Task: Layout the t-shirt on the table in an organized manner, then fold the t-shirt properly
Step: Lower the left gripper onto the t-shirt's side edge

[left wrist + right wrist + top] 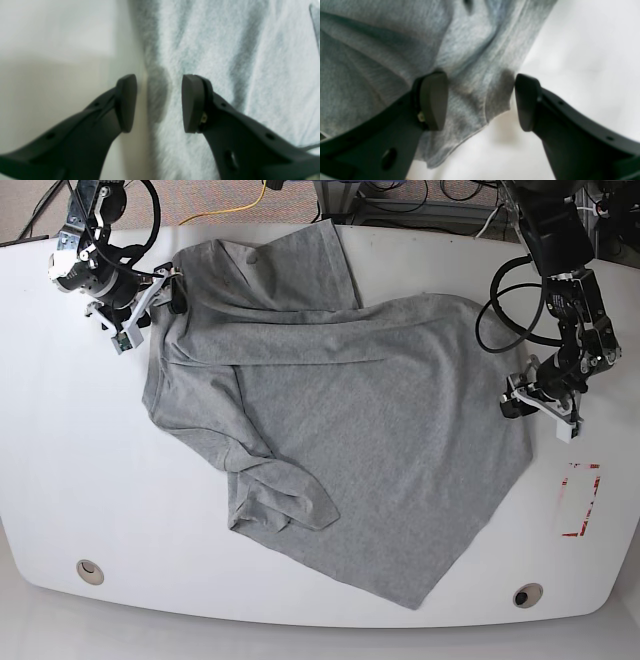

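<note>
Base view shows my left fingers (520,402) and right fingers (165,290) parted, straddling opposite shirt (350,420) edges on the bench (70,470), gripping nothing.

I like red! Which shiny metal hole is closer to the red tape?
The grommet near the red tape rectangle, on the left arm's side; the other grommet sits far across the table.

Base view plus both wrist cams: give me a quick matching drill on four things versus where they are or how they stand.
1. t-shirt
2. left gripper
3. right gripper
4. red tape rectangle

A. outline on bare table
B. open, straddling a straight cloth edge
C. rumpled, spread askew
D. open around a bunched fold at a corner

Pairs: 1-C, 2-B, 3-D, 4-A
</note>
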